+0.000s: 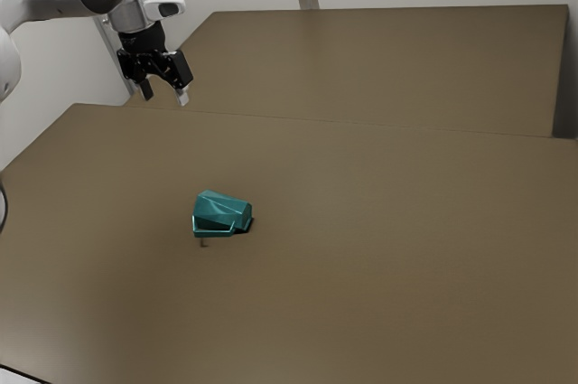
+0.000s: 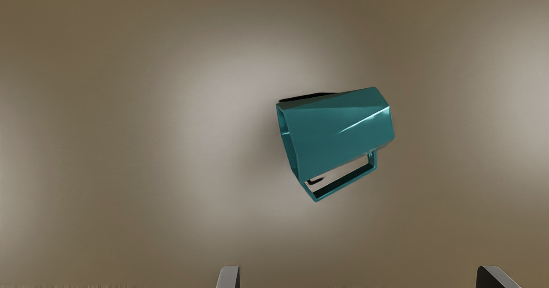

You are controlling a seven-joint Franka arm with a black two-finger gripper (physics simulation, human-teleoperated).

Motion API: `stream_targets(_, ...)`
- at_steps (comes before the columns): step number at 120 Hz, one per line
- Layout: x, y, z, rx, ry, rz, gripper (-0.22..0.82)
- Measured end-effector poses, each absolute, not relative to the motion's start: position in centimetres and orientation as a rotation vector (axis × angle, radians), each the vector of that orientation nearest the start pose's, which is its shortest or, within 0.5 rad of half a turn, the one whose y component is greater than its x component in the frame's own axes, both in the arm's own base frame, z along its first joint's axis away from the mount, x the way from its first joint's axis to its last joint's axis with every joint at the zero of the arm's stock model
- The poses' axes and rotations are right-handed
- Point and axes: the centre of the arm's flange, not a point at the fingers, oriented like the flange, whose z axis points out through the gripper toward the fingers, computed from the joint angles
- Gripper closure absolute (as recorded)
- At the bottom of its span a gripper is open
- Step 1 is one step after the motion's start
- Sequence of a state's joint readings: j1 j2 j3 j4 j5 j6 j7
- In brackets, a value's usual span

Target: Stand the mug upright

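In the exterior view, your gripper [image 1: 165, 97] is open and empty, with the mug [image 1: 222, 212] on its side, well below and off to one side. In the wrist view, its handle [image 2: 346, 181] faces your fingertips; its long axis runs nearly along their line, so gripping across the body likely needs a wrist turn.

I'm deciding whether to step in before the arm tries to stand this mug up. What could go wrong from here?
The mug lies on its side, so a weak grip might let it roll or slip while being turned.
Its handle juts out from one side; a finger of the open hand could catch it on the way down.
If released before its base is flat on the table, it may topple again.
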State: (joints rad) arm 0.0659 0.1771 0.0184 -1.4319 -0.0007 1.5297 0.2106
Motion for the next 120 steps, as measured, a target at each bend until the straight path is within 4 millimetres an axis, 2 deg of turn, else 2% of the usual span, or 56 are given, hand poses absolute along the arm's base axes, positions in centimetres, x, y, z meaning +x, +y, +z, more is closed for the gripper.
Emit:
stream_targets(32,60.0,4.9,58.4,-3.143,0.195,0.125,0.00)
stream_targets(45,59.9,5.0,57.8,-3.162,0.185,0.144,0.00)
stream_targets(52,59.5,6.0,57.3,-3.209,0.147,0.154,0.00)
stream_targets(64,58.7,9.2,57.0,-3.298,0.051,0.146,0.00)
stream_targets(76,57.6,12.6,54.7,-3.414,-0.056,0.178,0.00)
stream_targets(87,56.4,15.2,51.6,-3.530,-0.152,0.204,0.00)
stream_targets(120,55.4,15.1,43.1,-3.731,-0.176,0.120,0.00)
